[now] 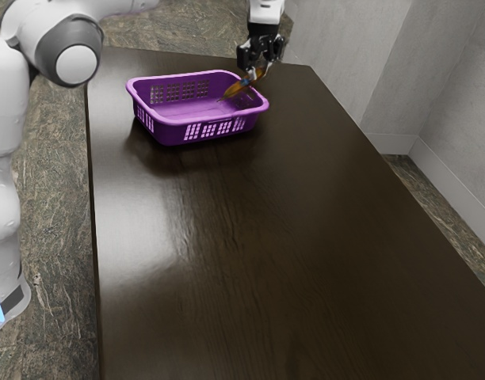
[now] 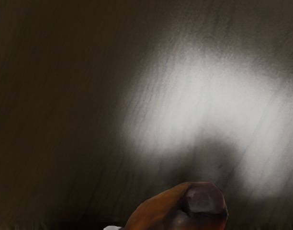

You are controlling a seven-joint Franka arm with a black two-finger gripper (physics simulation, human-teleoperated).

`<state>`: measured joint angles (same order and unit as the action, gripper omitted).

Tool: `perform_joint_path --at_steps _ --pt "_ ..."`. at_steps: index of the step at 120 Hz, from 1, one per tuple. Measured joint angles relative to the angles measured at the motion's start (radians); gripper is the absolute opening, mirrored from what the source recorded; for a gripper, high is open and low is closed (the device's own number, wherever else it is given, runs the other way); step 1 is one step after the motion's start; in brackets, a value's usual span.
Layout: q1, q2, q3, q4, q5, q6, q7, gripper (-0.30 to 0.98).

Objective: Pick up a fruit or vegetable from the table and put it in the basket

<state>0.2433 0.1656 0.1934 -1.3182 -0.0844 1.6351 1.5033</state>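
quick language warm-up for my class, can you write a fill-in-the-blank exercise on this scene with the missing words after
The basket is ____ in colour.
The table under it is ____, not pale.
The gripper has its fingers ____, not open, on the orange-brown food item.
In the exterior view, the gripper is nearer the basket's end toward that view's ____ than its other end.

Missing words: purple; dark; shut; right
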Motion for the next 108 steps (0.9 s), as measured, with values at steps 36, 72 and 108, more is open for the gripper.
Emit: perform_joint_path --at_steps 36,72,108 --pt "0.018 0.002 0.151 -0.007 -0.004 -0.032 0.006 0.07" --pt "0.013 0.010 0.165 -0.008 -0.011 -0.048 0.010 0.57" --pt "0.014 0.017 0.164 -0.010 -0.014 -0.054 0.006 0.67"
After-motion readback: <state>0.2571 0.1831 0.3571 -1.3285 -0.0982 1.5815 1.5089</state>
